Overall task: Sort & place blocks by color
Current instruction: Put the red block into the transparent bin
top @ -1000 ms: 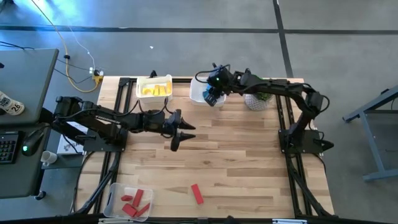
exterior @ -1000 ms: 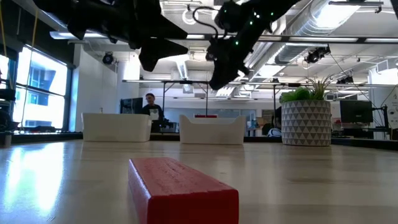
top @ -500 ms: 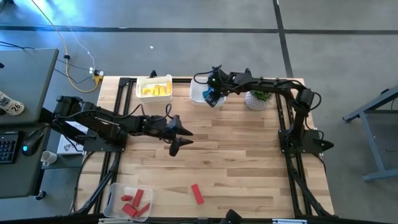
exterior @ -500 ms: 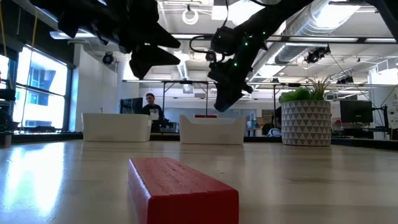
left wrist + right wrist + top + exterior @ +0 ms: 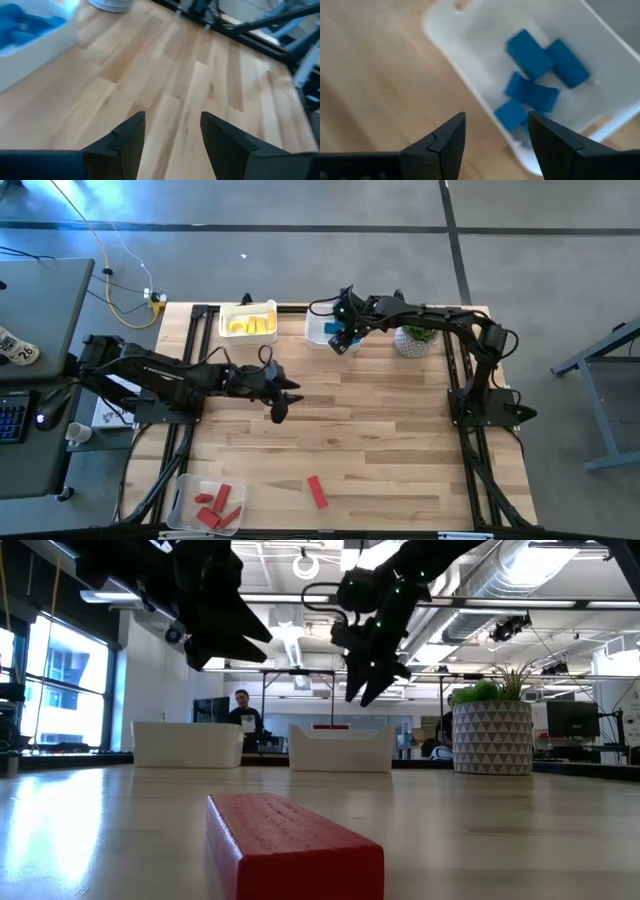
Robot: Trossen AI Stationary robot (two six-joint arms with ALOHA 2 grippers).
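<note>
Wood-plank table [image 5: 380,430], red block [image 5: 290,840] foreground, office behind, both grippers empty, jaws apart.

Even, bright overhead light on table [image 5: 380,440]; arm shadows soft, short. Blue-white glare on floor at far left corner. Low view: ceiling lamps [image 5: 505,628] and left windows [image 5: 62,680] blown out, arms in silhouette against them, near red block [image 5: 290,845] sharp, in focus. Left wrist view blurred overall, esp. blue blocks [image 5: 25,27]. Right wrist view: wood smeared, white bin [image 5: 600,60] overexposed.
</note>
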